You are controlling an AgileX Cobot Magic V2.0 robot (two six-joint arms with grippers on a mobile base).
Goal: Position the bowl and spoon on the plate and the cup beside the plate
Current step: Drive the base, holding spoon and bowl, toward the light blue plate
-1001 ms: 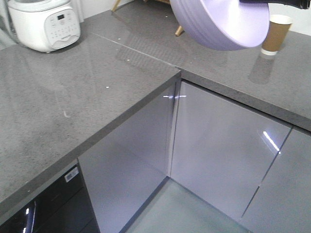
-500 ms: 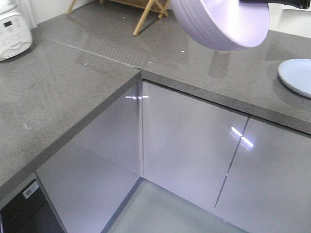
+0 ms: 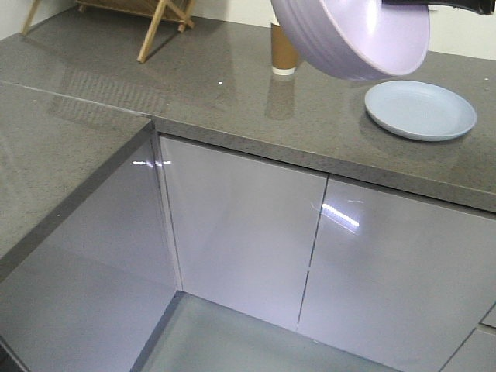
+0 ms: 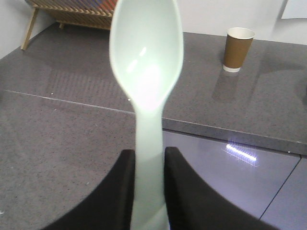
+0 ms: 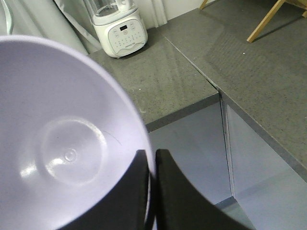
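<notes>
Slippage was your risk: right fingers (image 5: 172,201) pinched the tilted bowl (image 5: 62,143) by its rim alone, left fingers (image 4: 115,191) clamped the spoon (image 4: 146,62).

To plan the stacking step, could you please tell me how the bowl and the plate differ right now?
The lavender bowl is deep; the pale blue plate is shallow. The bowl hangs tilted in the air, its rim pinched by the right pincer; the plate lies flat on the grey countertop. Both are round and empty.
</notes>
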